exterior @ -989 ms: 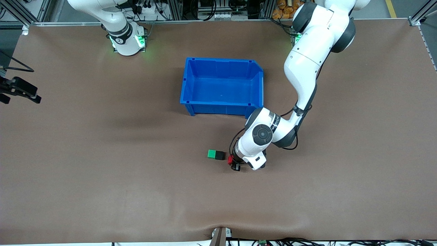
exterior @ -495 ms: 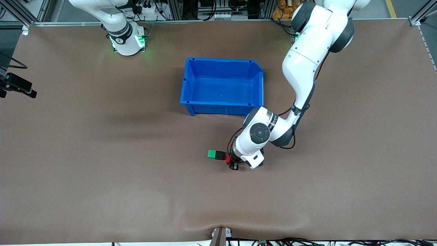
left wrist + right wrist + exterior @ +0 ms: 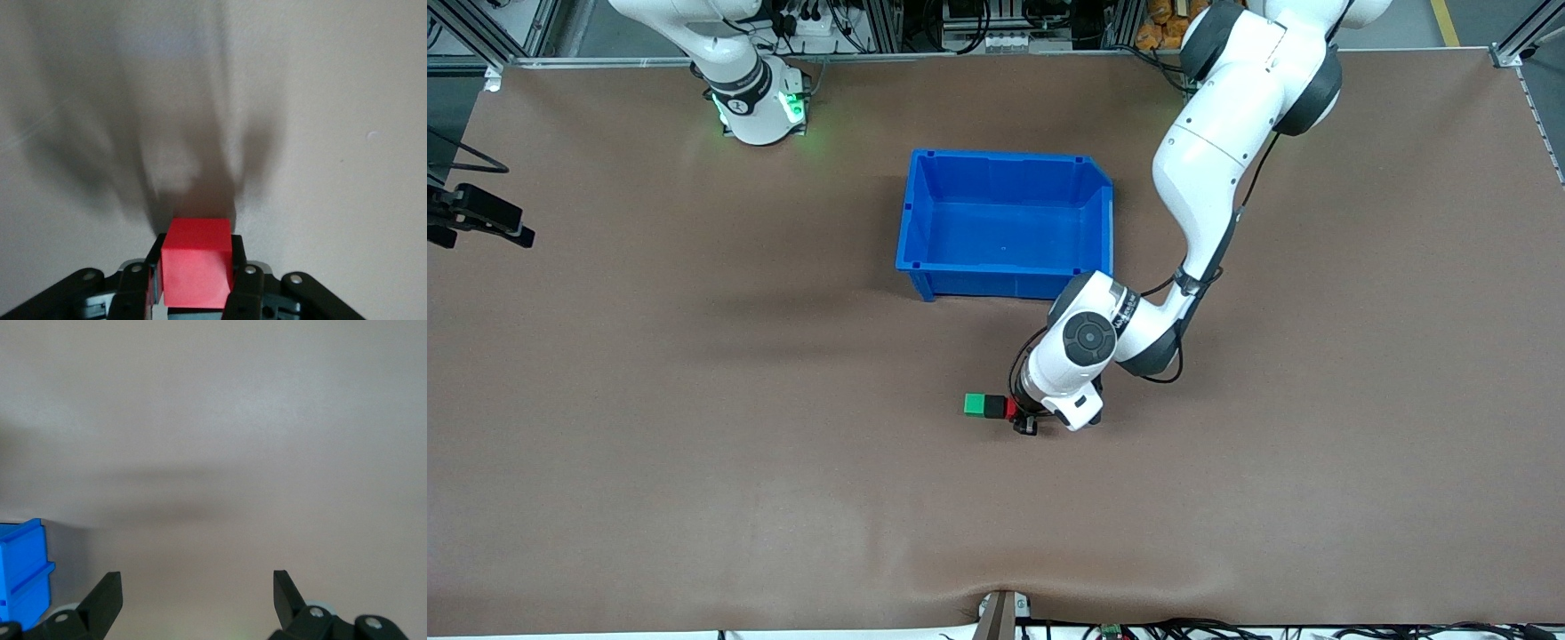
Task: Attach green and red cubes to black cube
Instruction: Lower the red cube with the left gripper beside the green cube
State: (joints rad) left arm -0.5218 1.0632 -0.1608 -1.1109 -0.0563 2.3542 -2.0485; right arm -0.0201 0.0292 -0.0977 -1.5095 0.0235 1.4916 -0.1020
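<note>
Left claw (image 3: 1020,416) clamps the red cube (image 3: 1011,408) against the black cube (image 3: 994,406), already joined to green cube (image 3: 974,404); right claw (image 3: 193,600) waits wide open, holding nothing.

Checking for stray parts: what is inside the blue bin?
Nothing visible: the blue bin shows a bare blue floor. The left arm's wrist overlaps only its corner nearest the left pincer, which grips the red cube.
</note>
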